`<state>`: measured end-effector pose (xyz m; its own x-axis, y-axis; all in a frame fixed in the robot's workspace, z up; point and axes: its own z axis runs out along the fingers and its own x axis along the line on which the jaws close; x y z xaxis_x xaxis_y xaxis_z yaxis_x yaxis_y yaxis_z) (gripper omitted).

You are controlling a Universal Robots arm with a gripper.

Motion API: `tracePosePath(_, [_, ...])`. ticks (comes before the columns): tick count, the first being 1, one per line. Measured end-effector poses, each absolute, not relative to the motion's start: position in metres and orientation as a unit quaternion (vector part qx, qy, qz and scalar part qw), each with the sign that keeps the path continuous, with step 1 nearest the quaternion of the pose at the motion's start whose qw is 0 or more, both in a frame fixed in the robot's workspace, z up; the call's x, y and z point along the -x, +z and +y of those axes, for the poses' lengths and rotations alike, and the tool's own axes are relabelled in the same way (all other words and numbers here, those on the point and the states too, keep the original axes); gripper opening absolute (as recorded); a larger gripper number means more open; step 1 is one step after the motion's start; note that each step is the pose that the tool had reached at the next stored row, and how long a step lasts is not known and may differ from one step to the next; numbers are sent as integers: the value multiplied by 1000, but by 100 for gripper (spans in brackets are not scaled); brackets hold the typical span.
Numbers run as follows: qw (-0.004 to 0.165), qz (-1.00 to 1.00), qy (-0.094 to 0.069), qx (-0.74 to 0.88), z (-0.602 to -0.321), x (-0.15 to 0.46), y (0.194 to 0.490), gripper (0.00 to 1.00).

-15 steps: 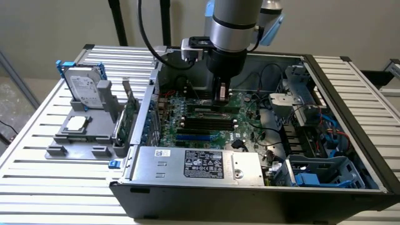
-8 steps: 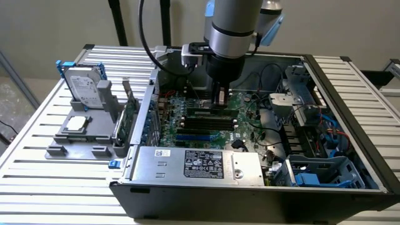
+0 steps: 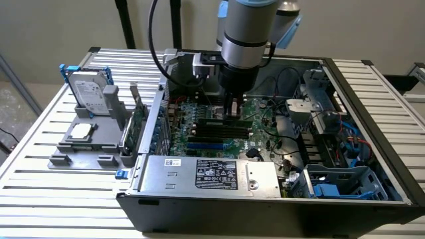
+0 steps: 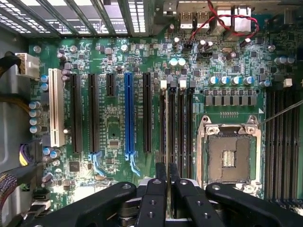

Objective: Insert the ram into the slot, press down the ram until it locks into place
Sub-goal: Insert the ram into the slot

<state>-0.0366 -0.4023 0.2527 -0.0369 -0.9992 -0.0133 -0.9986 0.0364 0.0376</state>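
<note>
At the exterior view's left, the hard drive sat idle outside the case. Mid-board, the gripper hung low over the black sockets, fingers drawn nearly together on a thin edge. That was the ram, I judged, standing along the slot. It looked like the insertion step, and seating called for a square, straight-down push until the pale end clips closed.
</note>
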Motion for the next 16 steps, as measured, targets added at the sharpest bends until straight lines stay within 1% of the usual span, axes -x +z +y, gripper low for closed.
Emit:
tracePosePath(6, [9, -720, -18, -694, -400, 37, 242, 13])
tracePosePath(16, [12, -720, -14, -694, -399, 37, 240, 13])
